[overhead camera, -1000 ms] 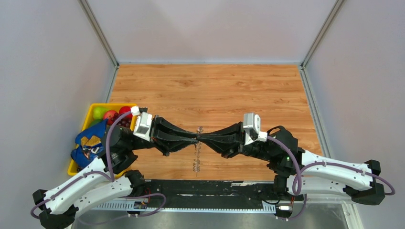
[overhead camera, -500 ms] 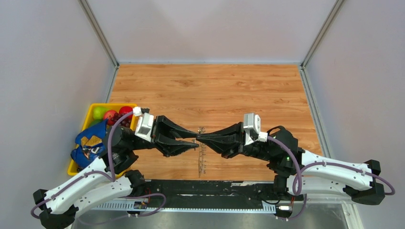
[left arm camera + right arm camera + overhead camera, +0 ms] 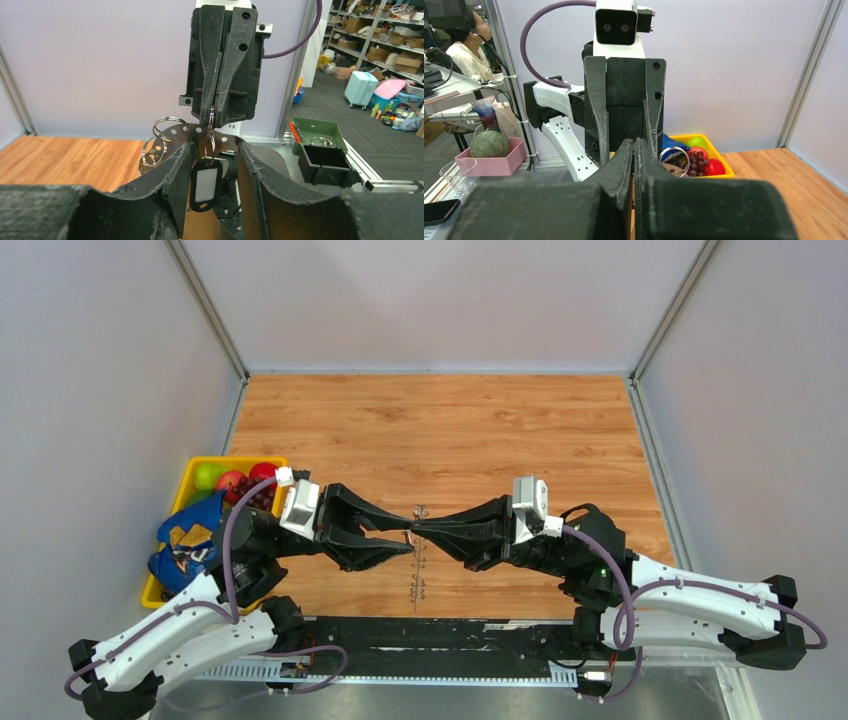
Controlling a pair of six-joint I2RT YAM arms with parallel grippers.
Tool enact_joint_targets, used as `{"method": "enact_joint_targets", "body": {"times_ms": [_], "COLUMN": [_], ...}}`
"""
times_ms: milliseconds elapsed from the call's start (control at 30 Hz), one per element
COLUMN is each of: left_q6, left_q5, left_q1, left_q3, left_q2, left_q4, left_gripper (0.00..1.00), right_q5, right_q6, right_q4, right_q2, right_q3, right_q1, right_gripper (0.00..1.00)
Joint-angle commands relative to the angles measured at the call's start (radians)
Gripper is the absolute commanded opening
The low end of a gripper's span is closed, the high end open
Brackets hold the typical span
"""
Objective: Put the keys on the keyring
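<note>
Left gripper (image 3: 215,148): jaws part open, holding nothing, its fingers flanking the black key tag (image 3: 205,184). The tag hangs in the gap with its long axis vertical; contact cannot be told. Just beyond, the right gripper (image 3: 213,119) points back at it, jaws pinched shut on the keyring (image 3: 211,135) that carries the tag. Loose split rings (image 3: 159,142) dangle beside it. The grippers meet tip to tip above the table (image 3: 440,430); the left looks best placed to close on the tag.

- Left gripper (image 3: 407,537) and right gripper (image 3: 415,530) meet tip to tip, barring the near middle of the table (image 3: 450,430).
- Keyring (image 3: 211,131) hangs between the parted left fingers, filling that gap.
- Bin (image 3: 190,478) crowds the left arm's outer side.
- Far half lies open.
</note>
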Motion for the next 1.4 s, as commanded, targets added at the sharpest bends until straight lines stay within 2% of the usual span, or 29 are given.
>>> {"method": "enact_joint_targets", "body": {"times_ms": [0,1367], "left_q6": [-0.001,-0.012], "left_q5": [-0.012,-0.037], "left_q1": [-0.002,-0.002], "left_q3": [0.006,0.005], "left_q2": [-0.012,0.007], "left_q4": [0.015,0.082], "left_gripper": [0.47,0.41], "right_q5": [0.004,-0.01], "right_q6": [-0.006,-0.003], "right_q4": [0.067,0.059], "right_q2": [-0.018,-0.007], "right_q3": [0.024,0.029], "right_q1": [-0.002,0.001], "right_gripper": [0.0,0.0]}}
